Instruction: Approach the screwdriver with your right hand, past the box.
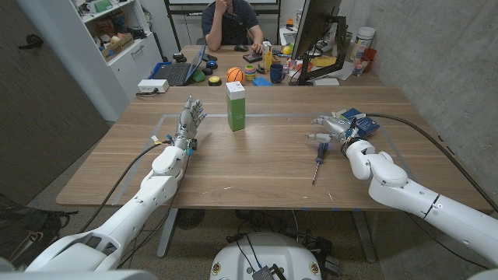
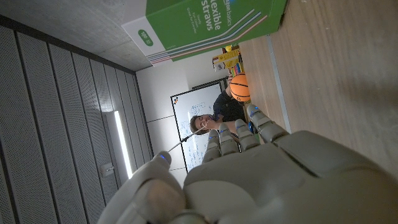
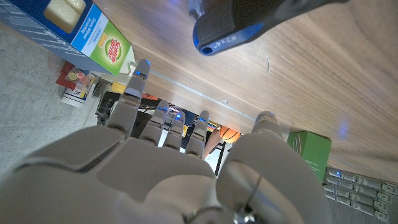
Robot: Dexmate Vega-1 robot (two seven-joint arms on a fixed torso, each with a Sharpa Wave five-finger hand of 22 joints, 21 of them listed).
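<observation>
Screwdriver: we find the screwdriver (image 1: 318, 159) lying on the wooden table (image 1: 257, 167), blue-and-black handle toward the far side, shaft pointing to the near edge. In the right wrist view its handle (image 3: 249, 25) shows close beyond the fingertips.

Right hand: the right hand (image 1: 333, 129) stands just beyond the screwdriver's handle end, fingers spread and reaching toward the table's middle. We see nothing in its grasp; we cannot tell whether any finger touches the handle.

Progress: we judge the approach all but done, since the hand is already beside the tool. Whether any closing in is left is uncertain. No grasp is made.

Box: the green-and-white box (image 1: 235, 105) stands upright well to the left of the screwdriver, near the table's middle. The right wrist view catches it (image 3: 311, 152) past the hand.

Left hand: the left hand (image 1: 187, 124) waits left of the green box, fingers apart and pointing forward, holding nothing.

Blue package: a blue-and-green package (image 1: 359, 120) lies just behind the right hand, to the right of the screwdriver.

Surface: light wood grain, with a faint taped rectangle marked around the work area.

Room: beyond the table from the screwdriver stands a second desk carrying a laptop (image 1: 177, 71), a small orange ball (image 1: 234, 75), a mug and a monitor (image 1: 315, 31). A person (image 1: 229, 22) sits behind it. Shelving (image 1: 117, 31) stands to the far left, a concrete wall to the right.
</observation>
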